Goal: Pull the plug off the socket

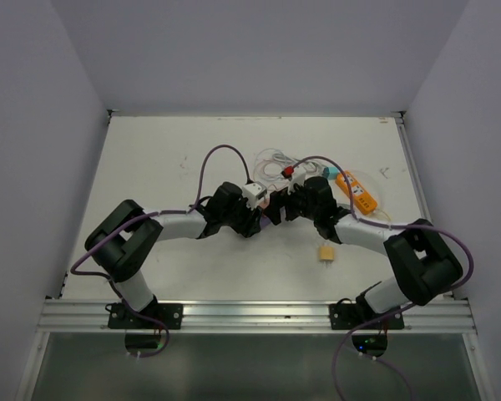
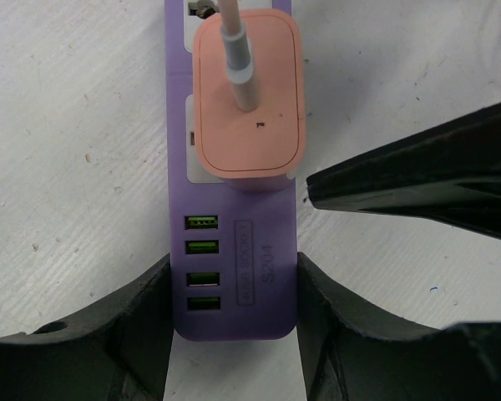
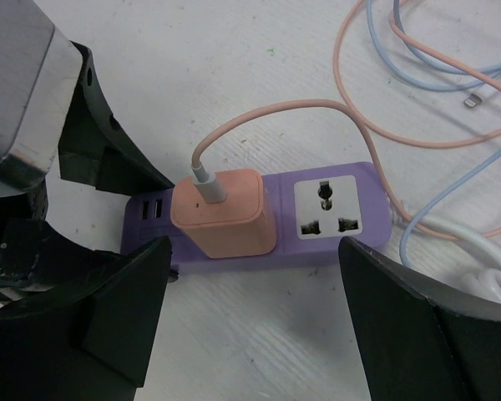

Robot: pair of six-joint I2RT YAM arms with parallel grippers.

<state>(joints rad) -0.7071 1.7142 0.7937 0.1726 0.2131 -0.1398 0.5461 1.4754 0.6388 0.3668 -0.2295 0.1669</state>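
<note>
Left end effector clenched on purple socket strip edges; right end effector released wide, near peach plug

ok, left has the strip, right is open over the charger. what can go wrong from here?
1. The left gripper pinches the power strip only at its USB end, so a tug on the charger could lever the far end up or slip it free.
2. The right gripper spans past the charger to the empty socket. Closing off-centre might clamp the strip instead.
3. The charger cable runs into the loose cables and could snag.
</note>
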